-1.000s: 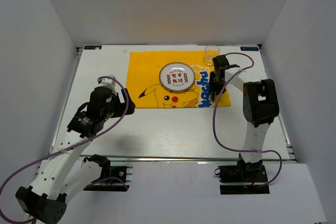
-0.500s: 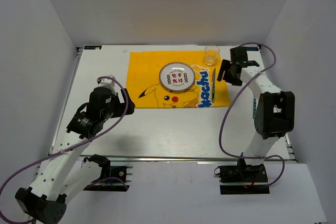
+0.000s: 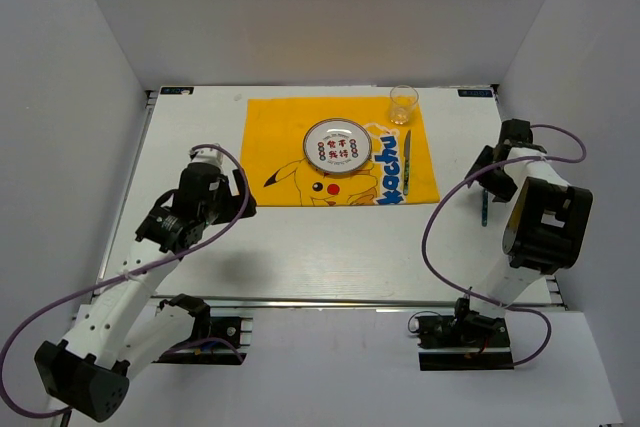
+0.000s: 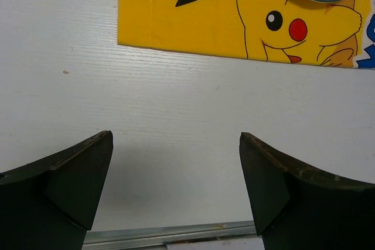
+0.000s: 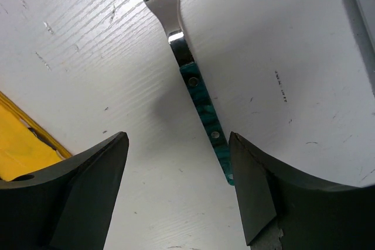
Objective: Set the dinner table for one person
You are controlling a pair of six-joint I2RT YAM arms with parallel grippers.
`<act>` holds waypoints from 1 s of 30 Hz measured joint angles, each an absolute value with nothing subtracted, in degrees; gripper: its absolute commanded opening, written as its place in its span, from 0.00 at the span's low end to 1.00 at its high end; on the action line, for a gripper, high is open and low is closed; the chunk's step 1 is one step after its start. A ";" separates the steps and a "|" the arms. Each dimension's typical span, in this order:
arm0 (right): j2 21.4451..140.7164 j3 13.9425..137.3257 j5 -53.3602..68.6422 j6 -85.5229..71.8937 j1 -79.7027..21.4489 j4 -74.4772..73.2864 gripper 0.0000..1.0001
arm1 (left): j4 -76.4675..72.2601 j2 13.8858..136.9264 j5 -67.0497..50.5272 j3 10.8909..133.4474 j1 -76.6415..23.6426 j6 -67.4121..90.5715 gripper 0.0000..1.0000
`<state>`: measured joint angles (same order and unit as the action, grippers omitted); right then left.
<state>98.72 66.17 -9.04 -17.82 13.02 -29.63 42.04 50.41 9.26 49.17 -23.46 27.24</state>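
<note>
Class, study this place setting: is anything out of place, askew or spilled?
The fork lies alone on the bare dinner table, off to the right of the yellow mat, while the plate, glass and a teal-handled utensil sit on the mat. Nothing looks spilled or damaged.

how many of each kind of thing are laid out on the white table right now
yellow Pikachu-print cloth mat: 1
round white plate with red characters: 1
clear drinking glass: 1
teal-handled cutlery: 2, a piece on the mat and a metal fork off the mat
total: 5
</note>
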 measured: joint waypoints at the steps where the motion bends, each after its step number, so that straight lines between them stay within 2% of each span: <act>1: 98.72 66.17 -9.04 -17.82 13.41 -29.54 0.75 | 42.06 50.30 9.41 49.17 -23.49 27.31 0.98; 7: 99.53 65.82 -9.08 -17.65 14.92 -27.62 0.71 | 42.00 48.73 9.72 49.17 -23.49 27.44 0.98; 15: 103.50 64.14 -9.65 -16.03 15.77 -24.80 0.58 | 41.95 48.80 9.39 49.17 -23.49 27.38 0.98; 21: 106.61 67.81 -9.39 -14.55 15.73 -24.16 0.32 | 41.93 49.08 8.45 49.17 -23.49 27.16 0.98; 23: 106.65 67.72 -9.26 -14.22 15.73 -23.44 0.19 | 41.93 49.23 8.32 49.17 -23.49 27.00 0.98; 24: 106.65 67.70 -8.95 -14.17 15.73 -23.14 0.07 | 41.91 49.28 8.27 49.17 -23.49 27.00 0.98; 25: 106.65 67.68 -8.86 -14.11 15.73 -22.87 0.00 | 41.87 49.30 8.14 49.17 -23.49 26.98 0.98; 30: 106.59 67.61 -8.45 -14.11 15.49 -22.59 0.00 | 41.71 49.32 8.03 49.17 -23.49 26.98 0.98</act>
